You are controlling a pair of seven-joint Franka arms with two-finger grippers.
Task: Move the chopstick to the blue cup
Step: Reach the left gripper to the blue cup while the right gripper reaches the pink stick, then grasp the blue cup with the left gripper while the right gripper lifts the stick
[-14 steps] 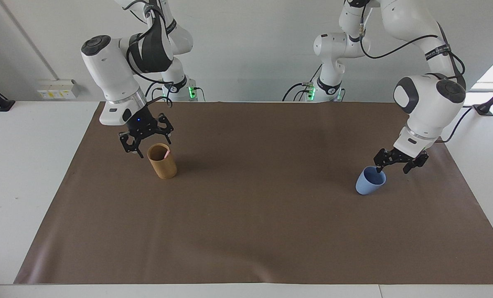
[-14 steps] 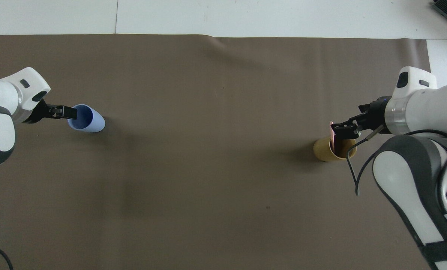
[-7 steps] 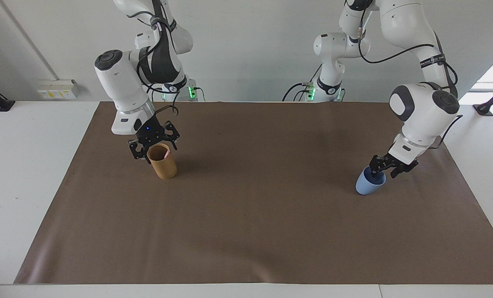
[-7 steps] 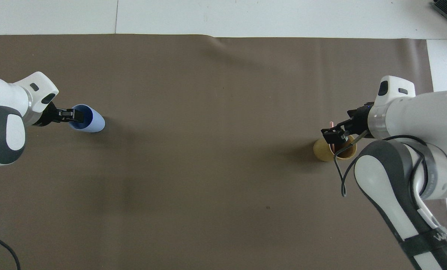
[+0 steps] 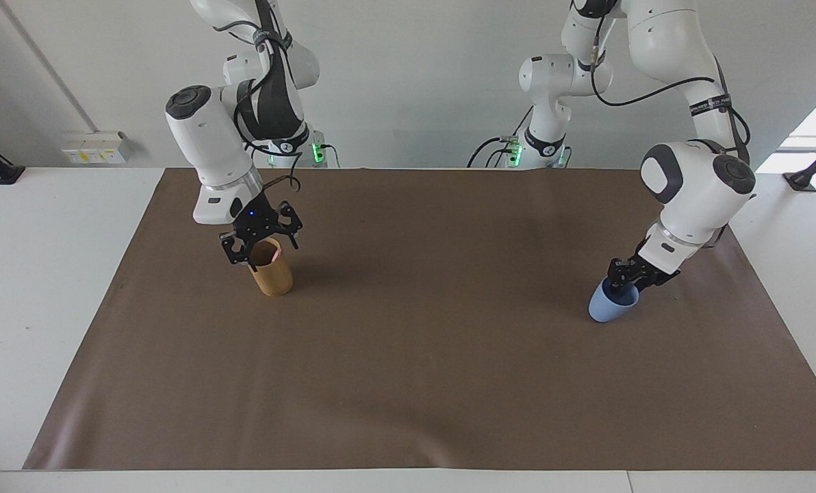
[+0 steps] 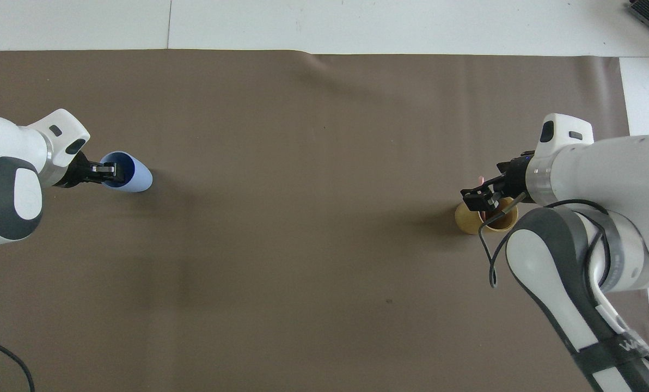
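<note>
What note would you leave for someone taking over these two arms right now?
Right claw: open, low at the top of the tan holder, by the chopstick; no grip yet.
Left claw: at the rim of the blue cup; I cannot tell whether it grips.
Things: the chopstick stands in the holder at the right arm's end; the cup is at the left arm's end.
Done: both approaches.
Still to do: grip the chopstick, lift it, put it in the cup.
</note>
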